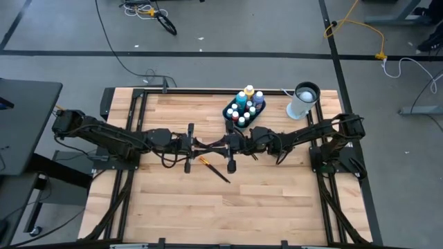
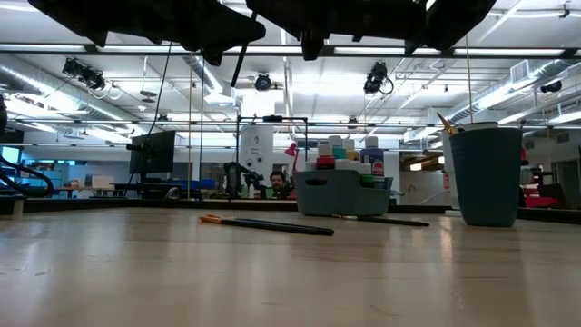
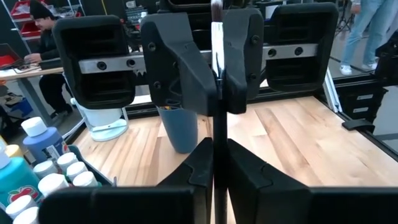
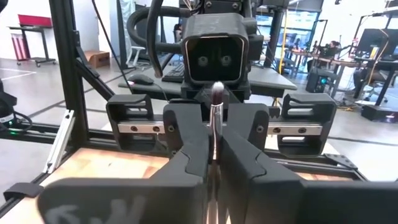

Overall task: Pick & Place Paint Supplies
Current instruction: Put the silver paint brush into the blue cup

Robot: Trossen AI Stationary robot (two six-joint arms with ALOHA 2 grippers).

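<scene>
Mid-handoff, I'd say: both the left hand (image 1: 201, 144) and right hand (image 1: 225, 144) are clamped on one brush (image 3: 217, 93) above the counter (image 1: 180, 200). Bottles sit in the tray (image 1: 243, 111); another brush (image 1: 214, 169) lies loose, unplaced.

Cup (image 1: 303, 101): we see it dark blue-grey, at the table's (image 1: 173, 207) far right.
Cables (image 1: 360, 28): on the floor.
</scene>
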